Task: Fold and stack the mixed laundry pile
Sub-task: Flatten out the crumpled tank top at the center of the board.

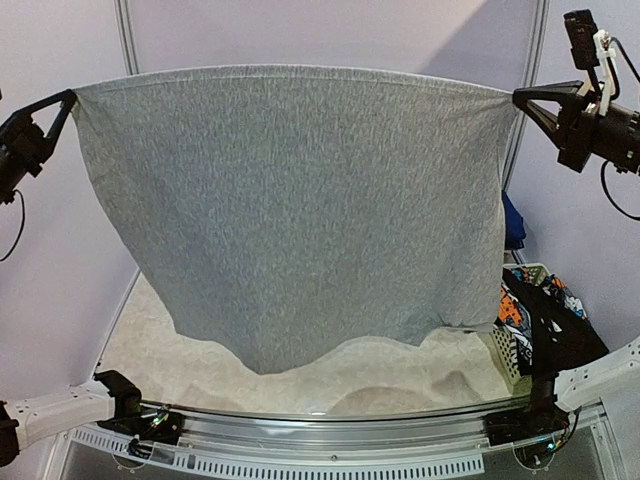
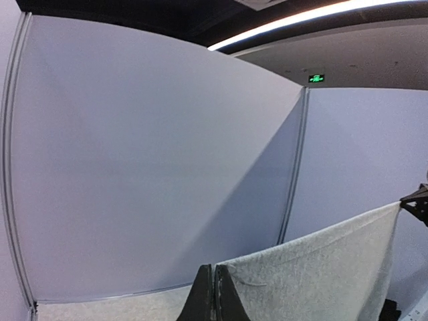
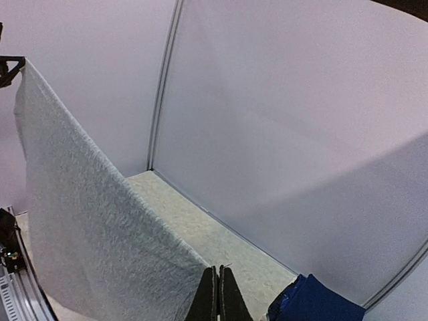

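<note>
While the left gripper (image 1: 70,97) and the right gripper (image 1: 516,96) are both closed on the top corners of the grey shirt (image 1: 290,210), it hangs stretched across the upper frame. I would lower both evenly, keeping it taut, so the hem meets the table (image 1: 400,375) flat.

At six o'clock we see the left tool (image 2: 213,270) pinched tight on a corner of the grey shirt (image 2: 314,274). Its top edge runs taut toward three o'clock, where the right tool (image 2: 418,200) holds the far corner. White partition walls (image 2: 134,167) stand behind, and a green sign (image 2: 316,78) glows at one o'clock.
</note>
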Robot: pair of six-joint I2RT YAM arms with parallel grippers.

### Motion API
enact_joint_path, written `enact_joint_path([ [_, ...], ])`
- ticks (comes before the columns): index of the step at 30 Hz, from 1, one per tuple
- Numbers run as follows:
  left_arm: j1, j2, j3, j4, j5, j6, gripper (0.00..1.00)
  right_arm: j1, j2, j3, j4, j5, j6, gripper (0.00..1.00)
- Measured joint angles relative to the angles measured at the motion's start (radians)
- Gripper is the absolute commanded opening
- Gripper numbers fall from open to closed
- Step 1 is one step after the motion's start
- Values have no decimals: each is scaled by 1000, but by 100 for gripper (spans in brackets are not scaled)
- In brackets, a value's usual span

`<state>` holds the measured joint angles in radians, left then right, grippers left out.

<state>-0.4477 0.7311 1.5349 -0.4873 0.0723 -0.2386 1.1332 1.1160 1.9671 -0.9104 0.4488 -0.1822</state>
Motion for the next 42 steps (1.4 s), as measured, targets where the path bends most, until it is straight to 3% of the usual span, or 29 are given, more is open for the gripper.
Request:
enact_joint_path([
  [3, 0, 84, 28, -16, -73, 22, 0, -30, 45, 5, 23, 43, 3, 0],
  [7, 1, 259, 20, -49, -177, 38, 0, -236, 172, 2, 37, -32, 52, 0],
  [10, 24, 430, 4, -66, -233, 43, 0, -435, 352, 1, 54, -204, 104, 0],
  [14, 104, 692, -47, -40, -228, 35, 0, -595, 691, 96, 50, -401, 161, 0],
  [18, 190, 1045, -23, -8, -170, 35, 0, -664, 1103, 324, 26, -538, 196, 0],
  [22, 242, 1389, 158, -39, -128, 38, 0, -699, 1434, 558, -7, -624, 220, 2],
  [25, 261, 1540, 282, -72, -110, 43, 0, -715, 1504, 546, 6, -671, 234, 5],
  [29, 271, 1624, 422, -119, -109, 51, 0, -724, 1504, 505, 75, -710, 246, 24],
  [30, 271, 1633, 448, -121, -109, 53, 2, -724, 1504, 504, 95, -714, 250, 31],
  [32, 271, 1647, 506, -124, -118, 55, 18, -723, 1503, 504, 139, -714, 266, 42],
  [34, 271, 1654, 544, -123, -134, 58, 44, -723, 1503, 503, 188, -703, 283, 53],
  [35, 271, 1657, 557, -120, -144, 55, 59, -723, 1503, 500, 216, -692, 292, 55],
  [38, 271, 1658, 563, -119, -195, 43, 92, -722, 1503, 498, 292, -629, 333, 56],
  [39, 271, 1657, 558, -117, -209, 45, 98, -722, 1503, 498, 310, -613, 341, 56],
  [42, 269, 1621, 475, -105, -264, 31, 98, -722, 1484, 483, 349, -576, 364, 52],
])
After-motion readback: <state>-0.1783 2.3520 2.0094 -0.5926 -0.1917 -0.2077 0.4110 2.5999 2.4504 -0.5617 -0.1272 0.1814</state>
